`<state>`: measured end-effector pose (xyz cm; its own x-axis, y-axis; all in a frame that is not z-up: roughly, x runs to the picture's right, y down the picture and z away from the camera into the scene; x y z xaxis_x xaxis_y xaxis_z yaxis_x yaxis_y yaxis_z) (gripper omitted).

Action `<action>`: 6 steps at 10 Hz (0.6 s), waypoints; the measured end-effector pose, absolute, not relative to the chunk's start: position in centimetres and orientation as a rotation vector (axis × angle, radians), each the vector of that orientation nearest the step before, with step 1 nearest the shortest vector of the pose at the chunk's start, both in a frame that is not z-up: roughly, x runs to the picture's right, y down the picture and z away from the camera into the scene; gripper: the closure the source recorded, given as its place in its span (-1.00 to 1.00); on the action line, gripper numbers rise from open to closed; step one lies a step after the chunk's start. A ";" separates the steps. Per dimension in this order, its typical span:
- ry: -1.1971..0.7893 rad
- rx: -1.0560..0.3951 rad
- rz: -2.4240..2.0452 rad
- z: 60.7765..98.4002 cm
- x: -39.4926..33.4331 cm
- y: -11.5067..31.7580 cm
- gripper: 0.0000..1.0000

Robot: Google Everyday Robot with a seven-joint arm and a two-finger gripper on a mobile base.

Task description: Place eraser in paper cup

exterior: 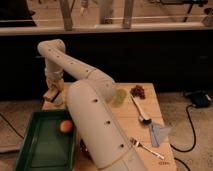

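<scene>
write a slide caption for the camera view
Shut gripper hangs over the far left corner of the table, behind the green tray

A wooden desk (156, 101) stands on speckled floor (17, 107), before a dark wall (160, 60) under dim metal-framed windows (150, 11).

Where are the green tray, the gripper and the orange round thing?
green tray (42, 146): camera view, bare floor of the tray.
gripper (53, 96): camera view, just beyond the tray's far edge; between its fingertips.
orange round thing (66, 126): camera view, its middle.
</scene>
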<state>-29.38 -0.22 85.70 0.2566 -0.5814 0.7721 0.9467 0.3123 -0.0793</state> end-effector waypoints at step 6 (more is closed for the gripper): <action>-0.730 -0.630 -1.143 86.0 -29.6 0.0 0.27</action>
<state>-29.57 -0.04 86.05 0.2398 -0.5722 0.7843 0.9523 0.2957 -0.0754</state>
